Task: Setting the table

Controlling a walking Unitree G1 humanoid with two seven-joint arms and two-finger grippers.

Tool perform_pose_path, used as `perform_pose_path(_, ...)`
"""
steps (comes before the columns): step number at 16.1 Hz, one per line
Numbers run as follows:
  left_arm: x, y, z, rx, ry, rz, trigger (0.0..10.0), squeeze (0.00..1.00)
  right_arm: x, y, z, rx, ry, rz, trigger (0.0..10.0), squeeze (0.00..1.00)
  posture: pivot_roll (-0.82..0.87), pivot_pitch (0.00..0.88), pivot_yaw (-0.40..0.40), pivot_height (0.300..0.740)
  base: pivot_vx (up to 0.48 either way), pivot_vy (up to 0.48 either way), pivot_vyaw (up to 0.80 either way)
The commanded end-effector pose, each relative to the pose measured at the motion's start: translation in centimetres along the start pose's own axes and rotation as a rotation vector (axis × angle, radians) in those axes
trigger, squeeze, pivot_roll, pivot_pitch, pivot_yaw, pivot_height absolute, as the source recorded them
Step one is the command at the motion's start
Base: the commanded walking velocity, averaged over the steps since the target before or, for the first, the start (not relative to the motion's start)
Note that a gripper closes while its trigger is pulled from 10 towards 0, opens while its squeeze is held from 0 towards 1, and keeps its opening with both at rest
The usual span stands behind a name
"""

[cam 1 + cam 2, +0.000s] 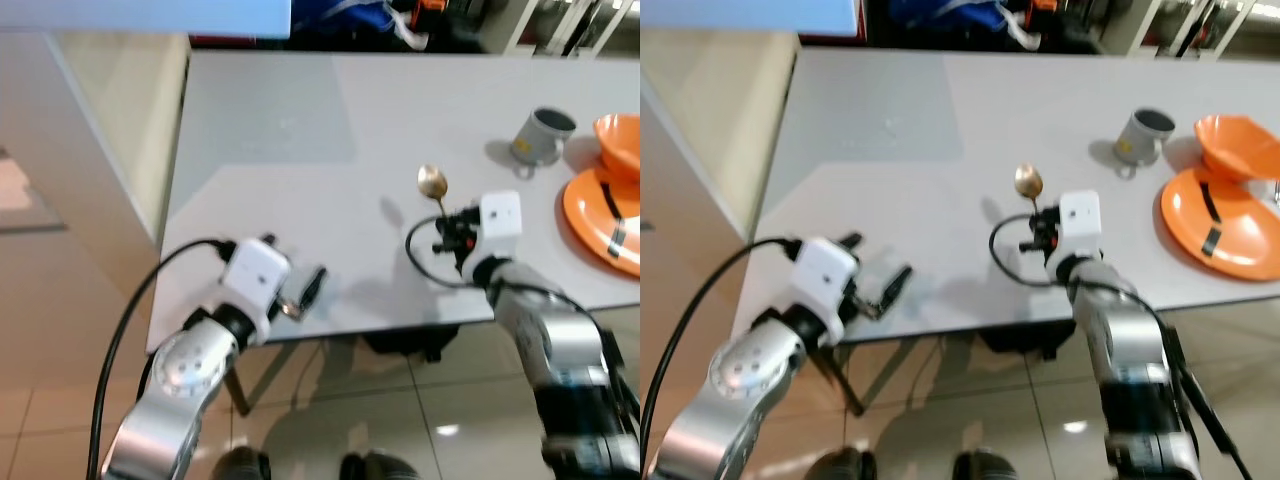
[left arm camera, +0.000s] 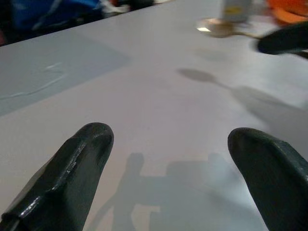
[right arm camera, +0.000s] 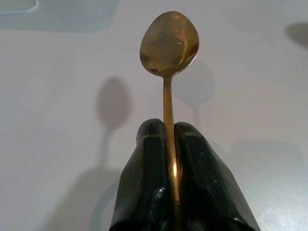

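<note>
Both grippers over the near table edge, the right one carrying a gold spoon toward the place setting.

Nearest the camera, the left gripper [image 1: 305,290] hovers low over the near edge of the grey table [image 1: 300,130], its two black fingers [image 2: 77,163] spread apart on nothing. The right gripper [image 3: 168,144] has its fingers pressed together on the handle of the spoon [image 1: 432,183], bowl raised above the tabletop. The spoon looks light, stiff and smooth, so it may pivot in a narrow pinch; a hold near mid-handle seems steadier. Well to the right stand a grey mug [image 1: 540,135], its contents not visible, and an orange bowl [image 1: 622,145] that appears empty, standing at the far edge of an orange plate [image 1: 590,215].
</note>
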State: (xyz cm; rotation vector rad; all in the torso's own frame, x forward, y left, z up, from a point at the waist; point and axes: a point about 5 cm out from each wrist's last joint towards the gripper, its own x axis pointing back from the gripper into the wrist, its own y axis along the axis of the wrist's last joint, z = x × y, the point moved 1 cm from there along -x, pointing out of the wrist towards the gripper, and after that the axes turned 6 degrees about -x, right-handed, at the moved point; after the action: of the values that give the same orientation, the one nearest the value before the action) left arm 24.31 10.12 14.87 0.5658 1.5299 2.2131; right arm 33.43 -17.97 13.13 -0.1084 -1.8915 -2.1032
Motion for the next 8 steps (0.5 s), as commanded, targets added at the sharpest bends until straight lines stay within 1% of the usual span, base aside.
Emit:
perform_pose_path(1, -0.1, 0.7, -0.5, -0.008, -0.037, -0.022, 10.0, 0.0, -0.3, 0.1, -0.5, -0.021, -0.007, -0.007, 10.0, 0.0, 0.1, 0.144, -0.065, 0.74, 0.0, 0.0, 0.0)
perform_pose_path(4, -0.3, 1.0, -0.2, -0.015, -0.034, -0.029, 10.0, 0.0, -1.1, -0.8, -0.4, -0.028, 0.005, 0.033, 10.0, 0.0, 0.12, 0.144, -0.051, 0.74, 0.0, 0.0, 0.0)
perform_pose_path(5, -0.2, 1.1, -0.2, -0.016, -0.052, -0.029, 10.0, 0.0, -1.4, -1.5, -0.3, -0.022, 0.011, 0.065, 10.0, 0.0, 0.12, 0.147, -0.049, 0.74, 0.0, 0.0, 0.0)
perform_pose_path(8, -0.1, 1.3, -0.7, -0.011, -0.11, -0.033, 10.0, 0.0, -1.4, -1.8, -0.3, -0.009, 0.003, 0.078, 10.0, 0.0, 0.12, 0.153, -0.042, 0.74, 0.0, 0.0, 0.0)
